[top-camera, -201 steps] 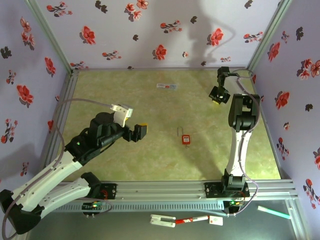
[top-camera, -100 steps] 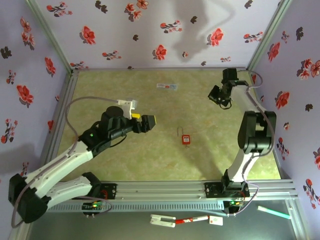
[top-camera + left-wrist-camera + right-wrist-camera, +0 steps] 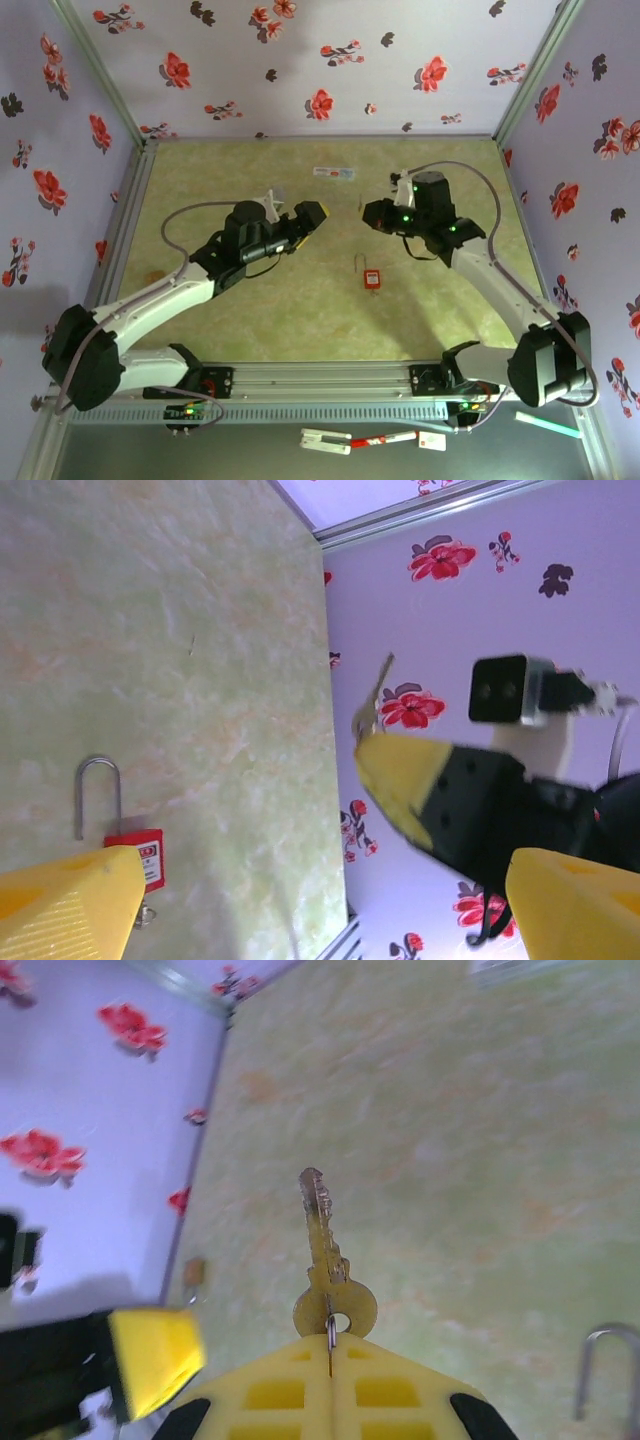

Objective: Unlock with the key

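A red padlock [image 3: 372, 279] lies flat on the green table, its steel shackle pointing to the back; it also appears in the left wrist view as the padlock [image 3: 135, 854]. My right gripper [image 3: 372, 212] hovers behind the lock, shut on the ring of a brass key [image 3: 325, 1250] whose blade sticks out to the left from the right gripper [image 3: 330, 1345]. My left gripper [image 3: 308, 215] faces it from the left, open and empty, its yellow fingers [image 3: 70, 902] spread wide. The left wrist view shows the right gripper [image 3: 395, 775] with the key [image 3: 372, 695].
A small flat packet [image 3: 333, 173] lies near the back wall. A small brown object [image 3: 153, 275] sits by the left edge. Flowered walls close in three sides. A metal rail [image 3: 330, 378] runs along the front, with pens and clips [image 3: 375, 438] beyond it.
Both arms swung toward the middle. The right gripper came from the back right corner with the key. The left gripper moved right and toward the back, and now faces it.
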Controlling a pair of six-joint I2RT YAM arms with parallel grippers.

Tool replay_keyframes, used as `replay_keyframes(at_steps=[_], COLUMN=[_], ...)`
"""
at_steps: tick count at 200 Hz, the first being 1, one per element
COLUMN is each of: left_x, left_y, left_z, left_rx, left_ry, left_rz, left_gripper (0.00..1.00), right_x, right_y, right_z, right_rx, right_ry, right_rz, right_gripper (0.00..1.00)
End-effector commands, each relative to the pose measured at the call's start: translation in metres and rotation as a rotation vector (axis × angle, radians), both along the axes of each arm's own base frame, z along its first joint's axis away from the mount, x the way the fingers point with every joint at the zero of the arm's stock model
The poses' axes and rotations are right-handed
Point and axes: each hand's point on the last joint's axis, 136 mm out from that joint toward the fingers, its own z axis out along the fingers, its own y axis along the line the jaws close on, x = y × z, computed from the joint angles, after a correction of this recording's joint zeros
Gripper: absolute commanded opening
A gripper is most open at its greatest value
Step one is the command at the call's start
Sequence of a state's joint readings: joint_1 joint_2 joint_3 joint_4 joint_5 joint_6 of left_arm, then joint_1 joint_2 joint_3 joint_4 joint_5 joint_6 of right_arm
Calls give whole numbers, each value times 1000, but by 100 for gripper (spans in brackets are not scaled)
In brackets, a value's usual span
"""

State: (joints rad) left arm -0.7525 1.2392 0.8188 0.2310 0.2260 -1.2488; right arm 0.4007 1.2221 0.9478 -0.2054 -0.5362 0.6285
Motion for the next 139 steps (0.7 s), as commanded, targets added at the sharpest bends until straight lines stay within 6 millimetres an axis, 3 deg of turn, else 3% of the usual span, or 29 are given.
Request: replay_keyframes(at_steps=[1, 26, 59, 139], left_x=[3, 5, 4, 3], left_y=[-11, -14, -16, -16], left_z=[30, 28, 25, -7], left_rx=[-118, -132, -129, -35], left_ry=[-22, -17, -15, 58], left_rz=[-11, -12, -17, -18], left_gripper=[92, 91, 88, 66], right_x=[-17, -37, -49, -69], right_y=[18, 33, 44, 64], right_z=[19, 21, 19, 12], right_rx=[65, 68, 30, -119], right_ry=[-80, -115, -111, -127], right_rz=[82, 160, 222, 344], right_gripper=[0, 0, 0, 0])
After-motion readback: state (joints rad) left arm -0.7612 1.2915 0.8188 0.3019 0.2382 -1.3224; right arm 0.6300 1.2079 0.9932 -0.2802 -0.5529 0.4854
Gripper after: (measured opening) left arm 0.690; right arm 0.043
